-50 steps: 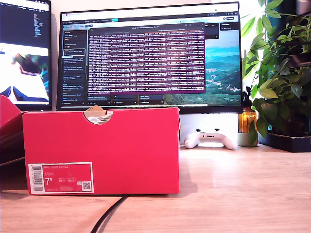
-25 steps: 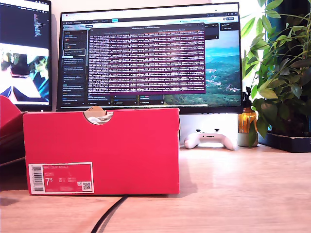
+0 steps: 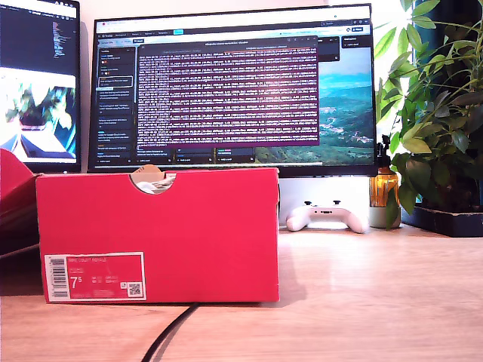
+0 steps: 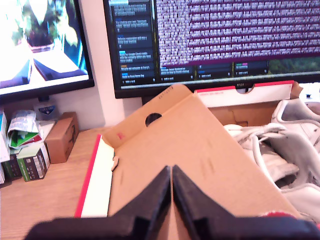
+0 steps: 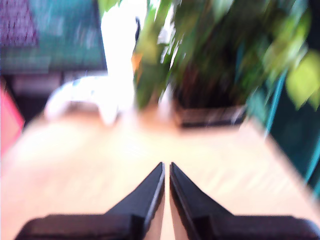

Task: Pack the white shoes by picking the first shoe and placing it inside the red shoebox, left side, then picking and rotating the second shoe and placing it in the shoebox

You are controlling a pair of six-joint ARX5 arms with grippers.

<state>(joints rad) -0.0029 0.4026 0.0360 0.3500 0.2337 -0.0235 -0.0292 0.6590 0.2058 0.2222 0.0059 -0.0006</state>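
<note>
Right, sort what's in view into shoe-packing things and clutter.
Job:
- red shoebox
- white shoes already in it
- brown cardboard flap

Lying about:
- white game controller
- monitor
- potted plant
- amber bottle
- black cable

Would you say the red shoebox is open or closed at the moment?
Open: the red shoebox has no lid on top, and a white shoe shows inside.

What we can't see well

Our second wrist view is all blurry; the plant (image 5: pixel 220 55) is smeared. The red shoebox (image 3: pixel 158 234) wall hides the white shoes (image 4: pixel 295 150), which the first wrist view's edge cuts off.
</note>
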